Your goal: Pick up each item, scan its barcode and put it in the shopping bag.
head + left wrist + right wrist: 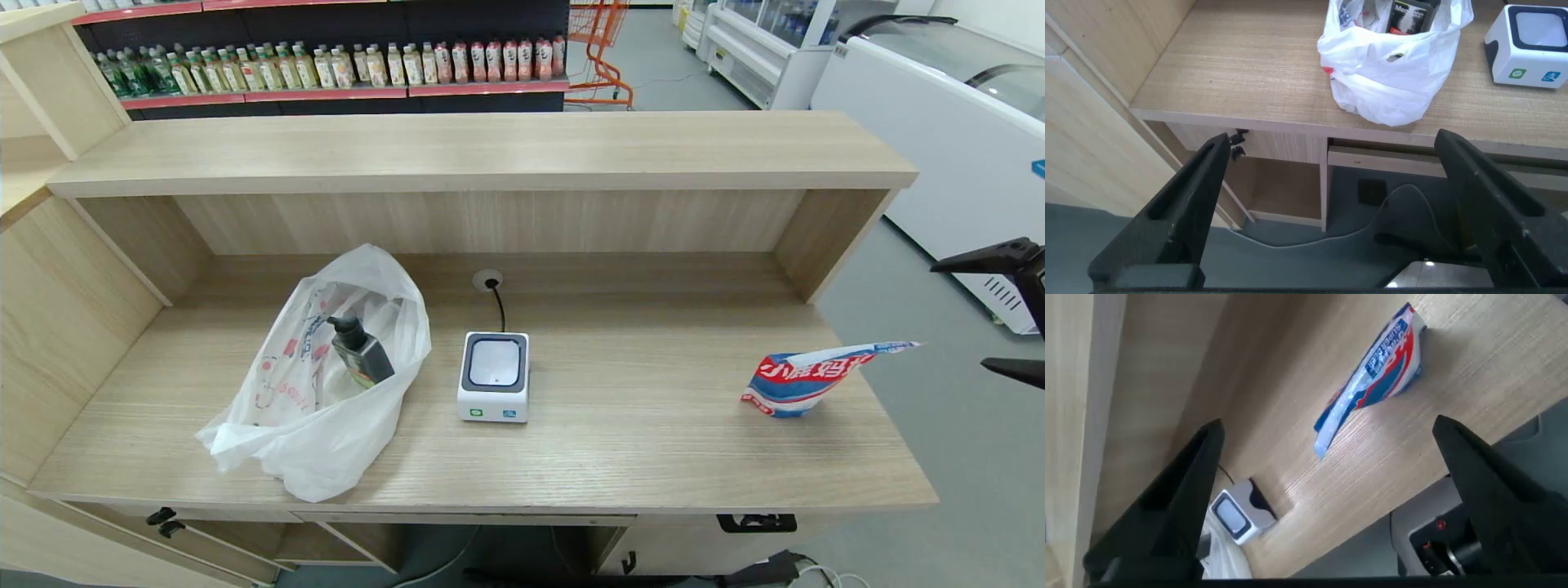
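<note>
A white plastic shopping bag (326, 408) lies on the left of the wooden counter (637, 441), its mouth open toward the back. A dark pump bottle (359, 353) lies inside it. A white barcode scanner (493, 376) sits mid-counter. A red, white and blue pouch (804, 380) stands near the counter's right edge. My right gripper (1000, 314) hangs open just off that edge, to the right of the pouch (1376, 371) and apart from it. My left gripper (1333, 145) is open and holds nothing, in front of the counter and higher than its top, near the bag (1396, 73).
A raised wooden ledge (482, 151) runs along the back of the counter, with side walls at both ends. The scanner's cable (498, 306) runs to a hole at the back. Drawers (1290, 155) sit under the front edge. A white freezer (939, 122) stands at the right.
</note>
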Controlling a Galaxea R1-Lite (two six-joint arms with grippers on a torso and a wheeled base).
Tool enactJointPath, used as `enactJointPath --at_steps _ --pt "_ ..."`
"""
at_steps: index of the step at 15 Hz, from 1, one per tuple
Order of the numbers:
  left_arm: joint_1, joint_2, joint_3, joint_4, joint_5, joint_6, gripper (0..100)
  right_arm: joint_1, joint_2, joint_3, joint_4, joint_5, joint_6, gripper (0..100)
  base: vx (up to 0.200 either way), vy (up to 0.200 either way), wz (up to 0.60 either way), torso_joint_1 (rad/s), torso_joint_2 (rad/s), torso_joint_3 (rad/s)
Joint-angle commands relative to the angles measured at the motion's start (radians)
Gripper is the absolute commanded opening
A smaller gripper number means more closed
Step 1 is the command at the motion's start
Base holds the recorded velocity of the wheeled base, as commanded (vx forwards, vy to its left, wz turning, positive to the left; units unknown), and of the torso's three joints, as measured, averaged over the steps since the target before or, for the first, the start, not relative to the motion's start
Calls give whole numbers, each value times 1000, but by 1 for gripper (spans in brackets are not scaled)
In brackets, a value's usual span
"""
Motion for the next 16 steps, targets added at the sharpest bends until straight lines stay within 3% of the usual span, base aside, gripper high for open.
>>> enactJointPath --at_steps 1,5,9,11,16 --pt "0 -1 0 0 1 0 100 -57 54 -3 24 -9 13 100 0 0 0 0 0 0" --pt "0 -1 0 0 1 0 100 -83 130 -10 55 -17 45 100 0 0 0 0 0 0" --pt "0 -1 0 0 1 0 100 -67 310 -118 41 -52 45 100 0 0 0 0 0 0" --pt "0 1 0 -1 1 0 100 22 426 -127 -46 -90 33 100 0 0 0 0 0 0" --pt "0 -1 0 0 1 0 100 94 595 -153 -63 -145 -11 100 0 0 0 0 0 0"
